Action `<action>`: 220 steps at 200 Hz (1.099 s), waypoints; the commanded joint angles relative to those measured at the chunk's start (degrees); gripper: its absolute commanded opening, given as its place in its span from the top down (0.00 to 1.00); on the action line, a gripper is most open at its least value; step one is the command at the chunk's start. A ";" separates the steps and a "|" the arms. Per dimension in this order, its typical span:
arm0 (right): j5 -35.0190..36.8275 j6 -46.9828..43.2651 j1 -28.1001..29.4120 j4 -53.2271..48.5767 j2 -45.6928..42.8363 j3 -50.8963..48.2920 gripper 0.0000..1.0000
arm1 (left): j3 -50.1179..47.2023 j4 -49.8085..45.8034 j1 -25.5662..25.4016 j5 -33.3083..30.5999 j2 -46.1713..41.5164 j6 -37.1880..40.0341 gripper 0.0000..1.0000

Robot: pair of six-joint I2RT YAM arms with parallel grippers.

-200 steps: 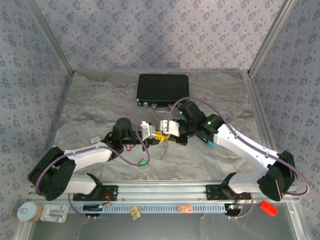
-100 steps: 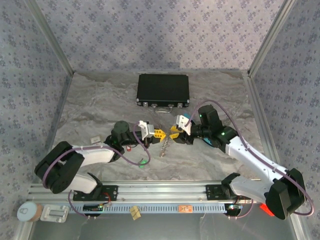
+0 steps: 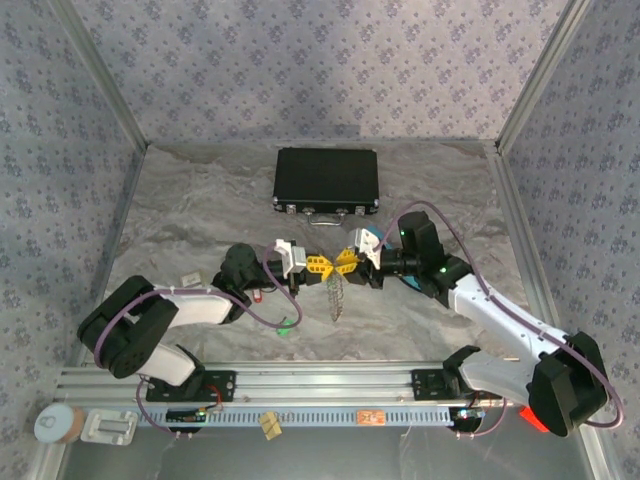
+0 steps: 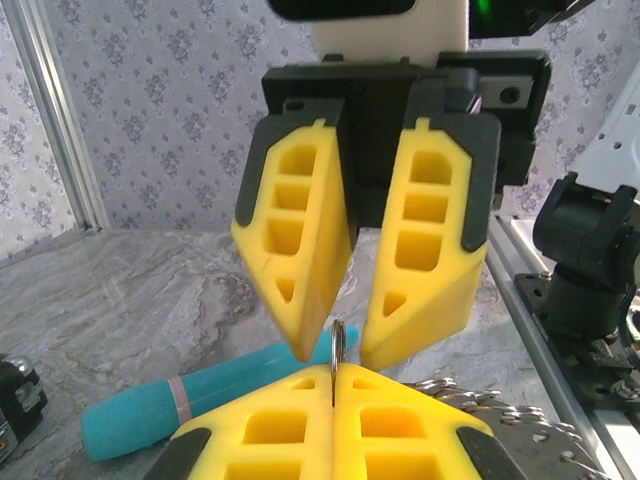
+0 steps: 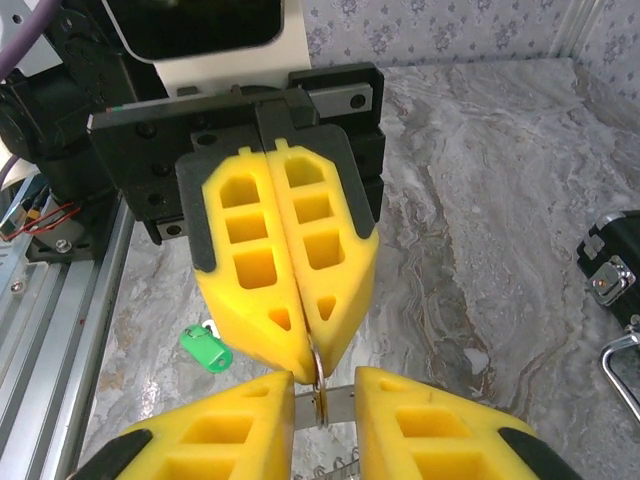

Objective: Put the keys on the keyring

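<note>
left fingers (image 4: 270,432) clamped on keyring (image 4: 337,345), held edge-up (likely to present it) so right fingers (image 4: 295,250), apart, sit either side of it

1. The left arm (image 3: 185,303) stretches from the lower left of the top view, lying low, toward the centre.
2. The right arm (image 3: 495,305) comes in from the lower right, its elbow bent and its wrist pointing left.
3. The left gripper (image 3: 318,265) and right gripper (image 3: 347,262) meet tip to tip at mid-frame.
4. The left jaws are pressed together, pinching the thin keyring (image 4: 338,340) edge-on.
5. The right jaws stand apart, their yellow fingertips on either side of the ring's free edge.
</note>
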 commanded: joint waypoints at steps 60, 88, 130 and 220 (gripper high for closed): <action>-2.24 0.17 0.00 0.86 1.50 1.32 0.90 | 0.69 5.97 -0.29 2.74 0.26 -1.65 1.00; -2.40 0.19 -0.19 0.56 1.36 1.79 1.00 | 0.60 5.69 -0.23 1.48 0.31 -1.83 1.00; 1.96 -3.27 -0.18 -6.62 1.16 4.41 1.00 | -0.80 -3.25 -0.23 -4.93 -4.40 1.35 0.53; 6.74 -7.10 1.43 -15.58 2.54 8.46 1.00 | 3.43 -52.60 -0.93 -34.28 -26.37 -3.55 0.39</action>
